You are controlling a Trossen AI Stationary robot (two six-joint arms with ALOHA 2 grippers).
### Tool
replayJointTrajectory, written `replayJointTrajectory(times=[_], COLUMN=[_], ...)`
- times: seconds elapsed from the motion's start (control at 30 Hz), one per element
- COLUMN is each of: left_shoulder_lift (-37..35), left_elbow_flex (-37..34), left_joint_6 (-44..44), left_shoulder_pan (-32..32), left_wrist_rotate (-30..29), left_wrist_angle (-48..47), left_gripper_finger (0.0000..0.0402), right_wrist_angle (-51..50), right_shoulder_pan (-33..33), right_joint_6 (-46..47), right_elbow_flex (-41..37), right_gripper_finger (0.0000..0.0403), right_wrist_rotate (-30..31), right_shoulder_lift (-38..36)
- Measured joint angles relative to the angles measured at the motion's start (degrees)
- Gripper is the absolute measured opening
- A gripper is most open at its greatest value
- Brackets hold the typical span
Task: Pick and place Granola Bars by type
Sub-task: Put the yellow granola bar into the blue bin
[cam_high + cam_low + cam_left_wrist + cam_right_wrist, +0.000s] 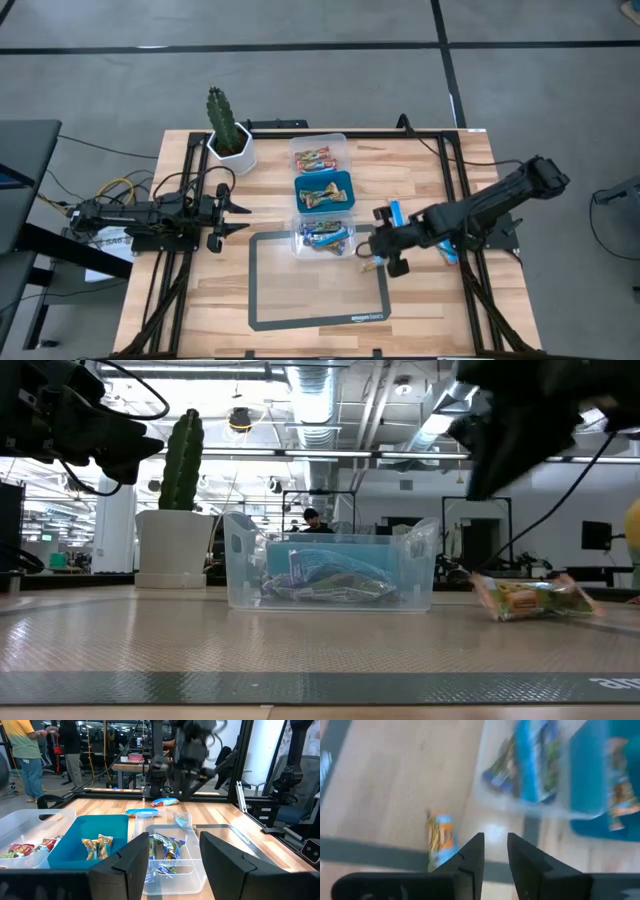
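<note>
The left claw (243, 218) is hanging just left of the row of three tubs, its fingers spread apart and gripping nothing. A potted cactus (226, 128) is standing on the table (420, 300) behind that claw. In the row, the far clear tub (318, 152) is holding red-and-green Granola Bars (313, 158), the blue tub (322, 191) in the middle is holding brown-gold bars (320, 197), and the near clear tub (322, 238) is holding blue bars (325, 236). Right of the near clear tub, the right claw (365, 248) is hovering over the grey mat (262, 300), its fingers nearly together with only a narrow gap and nothing between them. One loose bar (440, 840) is lying on the mat just beside that claw, and a blue bar (399, 214) is lying on the table further right.
</note>
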Motion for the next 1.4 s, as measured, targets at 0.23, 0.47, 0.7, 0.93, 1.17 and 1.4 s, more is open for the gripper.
replayJointTrajectory(times=[0.23, 0.47, 0.7, 0.93, 1.17, 1.4], left_shoulder_lift=[0.00, 0.01, -0.04, -0.03, -0.05, -0.05], left_elbow_flex=[-0.01, 0.00, 0.00, -0.01, -0.01, 0.00], left_joint_6=[0.00, 0.00, 0.00, 0.00, 0.00, 0.00], left_shoulder_pan=[0.01, 0.00, -0.01, 0.01, 0.00, 0.01], left_wrist_rotate=[-0.02, -0.01, 0.00, -0.02, -0.04, -0.02], left_wrist_angle=[0.00, 0.00, 0.00, -0.02, 0.00, 0.00], left_gripper_finger=[0.0168, 0.0168, 0.0168, 0.0168, 0.0168, 0.0168], right_wrist_angle=[-1.43, -6.08, -4.99, -2.92, -2.90, -4.07], right_shoulder_pan=[-1.58, -0.59, 1.66, 2.43, 3.20, 3.18], right_joint_6=[-0.62, -0.60, -0.60, -0.46, 2.55, 7.58], right_elbow_flex=[2.24, 2.02, 2.22, 2.06, 2.09, 2.13], right_gripper_finger=[0.0075, 0.0075, 0.0098, 0.0178, 0.0251, 0.0260], right_wrist_rotate=[-0.07, -0.17, -0.16, -0.07, -1.24, -7.17], right_shoulder_lift=[-1.26, 0.00, 7.34, 13.36, 15.48, 14.87])
